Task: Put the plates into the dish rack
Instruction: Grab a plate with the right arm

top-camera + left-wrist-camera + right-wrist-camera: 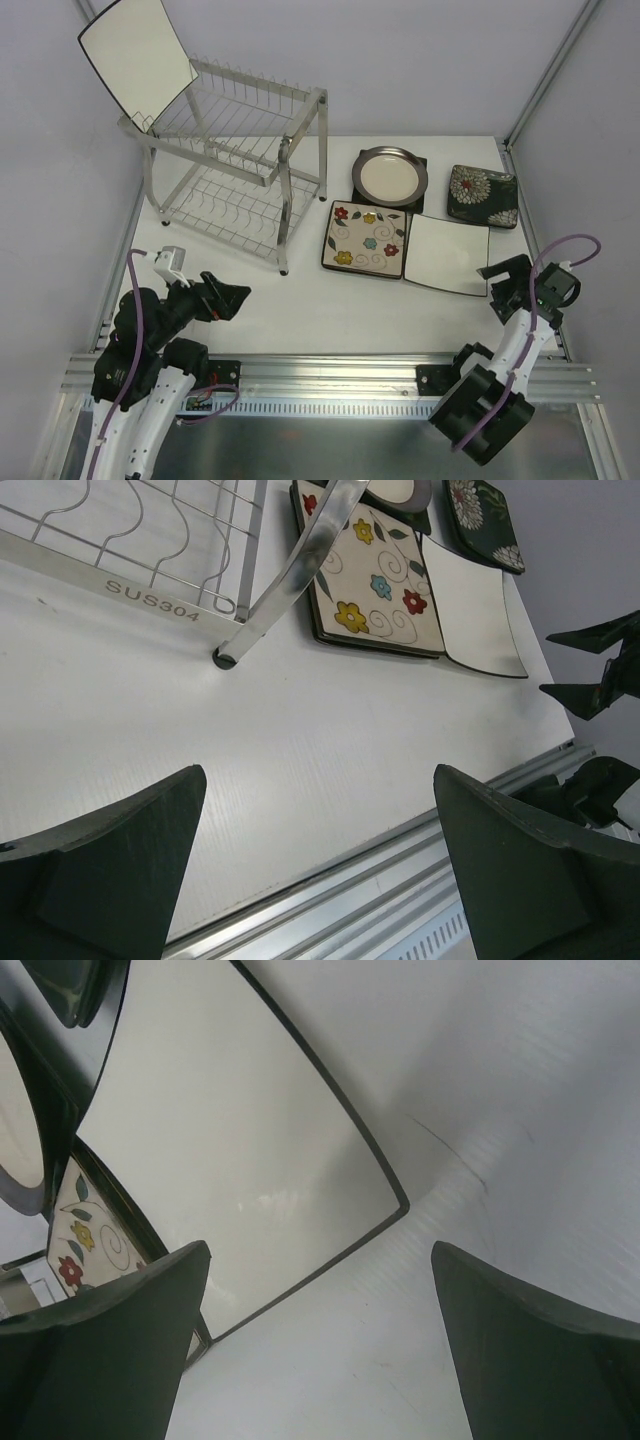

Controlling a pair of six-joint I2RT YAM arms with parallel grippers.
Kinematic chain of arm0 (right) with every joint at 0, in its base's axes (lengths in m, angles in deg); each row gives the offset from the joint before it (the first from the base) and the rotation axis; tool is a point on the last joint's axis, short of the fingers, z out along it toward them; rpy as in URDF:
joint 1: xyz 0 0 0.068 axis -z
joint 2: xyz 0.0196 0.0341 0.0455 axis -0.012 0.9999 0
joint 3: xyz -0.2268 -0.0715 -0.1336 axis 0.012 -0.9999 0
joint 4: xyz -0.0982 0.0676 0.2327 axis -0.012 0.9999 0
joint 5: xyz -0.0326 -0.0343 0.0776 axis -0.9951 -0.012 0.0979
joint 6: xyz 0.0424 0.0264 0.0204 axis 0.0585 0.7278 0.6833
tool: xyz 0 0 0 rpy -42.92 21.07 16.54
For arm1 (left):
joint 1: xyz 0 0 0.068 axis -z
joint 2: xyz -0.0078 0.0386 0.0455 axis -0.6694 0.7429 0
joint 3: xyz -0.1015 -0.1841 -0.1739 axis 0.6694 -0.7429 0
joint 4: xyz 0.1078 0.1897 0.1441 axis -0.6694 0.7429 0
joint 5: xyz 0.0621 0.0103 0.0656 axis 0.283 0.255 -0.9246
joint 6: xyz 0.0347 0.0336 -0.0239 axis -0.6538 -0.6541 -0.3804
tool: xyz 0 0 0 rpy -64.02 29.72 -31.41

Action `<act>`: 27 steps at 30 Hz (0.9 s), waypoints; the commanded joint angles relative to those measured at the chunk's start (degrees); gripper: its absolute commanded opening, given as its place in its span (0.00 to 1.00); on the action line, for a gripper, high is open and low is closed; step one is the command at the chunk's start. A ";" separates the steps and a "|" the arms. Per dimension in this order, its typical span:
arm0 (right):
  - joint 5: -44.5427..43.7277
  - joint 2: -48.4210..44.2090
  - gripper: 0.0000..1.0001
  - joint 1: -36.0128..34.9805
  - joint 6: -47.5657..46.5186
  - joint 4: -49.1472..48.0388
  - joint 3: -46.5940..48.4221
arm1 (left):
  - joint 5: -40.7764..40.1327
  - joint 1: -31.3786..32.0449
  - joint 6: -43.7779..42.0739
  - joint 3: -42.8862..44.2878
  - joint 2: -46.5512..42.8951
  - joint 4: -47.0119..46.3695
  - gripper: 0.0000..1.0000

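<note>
The silver wire dish rack point(235, 165) stands at the back left, with one white square black-rimmed plate point(135, 55) leaning in its top tier. Right of it, lying on the table, are a round cream grey-rimmed plate point(390, 175) stacked on a dark square plate point(416, 202), a dark plate with white blooms point(483, 195), a cream flowered plate point(365, 238) and a second white black-rimmed plate point(447, 253). My left gripper point(228, 295) is open near the rack's front leg point(290, 580), holding nothing. My right gripper point(497, 285) is open just off the near corner of the white plate point(230, 1140).
A metal rail point(330, 365) runs along the table's near edge by the arm bases. Grey walls with frame posts close in the table on the left, back and right. The flowered plate point(375, 580) and white plate point(480, 610) lie edge to edge.
</note>
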 commanded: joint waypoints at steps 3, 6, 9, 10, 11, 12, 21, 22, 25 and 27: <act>6.83 2.16 0.97 4.58 3.15 -8.76 -4.43 | -0.59 0.84 -1.13 2.16 1.97 -1.03 0.99; 8.50 2.78 0.97 5.55 3.94 -12.80 -7.42 | -0.67 1.10 -1.57 2.16 3.03 -1.12 0.99; 10.00 3.57 0.96 5.82 4.21 -16.32 -9.88 | -0.85 1.19 -1.92 2.42 4.00 -1.12 0.99; 10.78 3.75 0.96 5.90 4.29 -18.59 -10.67 | -0.94 1.19 -2.18 2.68 4.17 -1.12 0.99; 11.22 3.92 0.96 5.99 4.38 -19.92 -11.98 | -1.02 1.19 -2.27 2.77 4.52 -1.12 0.99; 11.75 4.62 0.97 6.08 4.56 -22.45 -12.78 | -1.03 1.19 -2.36 2.86 4.70 -1.12 0.99; 16.41 10.77 0.97 6.34 4.82 -33.90 -17.53 | -1.46 1.28 -2.89 4.18 6.20 -1.12 0.99; 16.94 11.56 0.97 6.34 5.00 -34.60 -18.05 | -1.64 1.28 -3.32 4.27 6.28 -1.12 0.99; 17.64 14.90 0.96 6.34 5.87 -37.76 -19.11 | -1.73 1.36 -3.94 4.71 6.55 -1.12 0.99; 17.91 16.40 0.95 6.34 6.05 -39.52 -19.46 | -1.99 1.28 -4.21 4.80 6.55 -1.12 0.99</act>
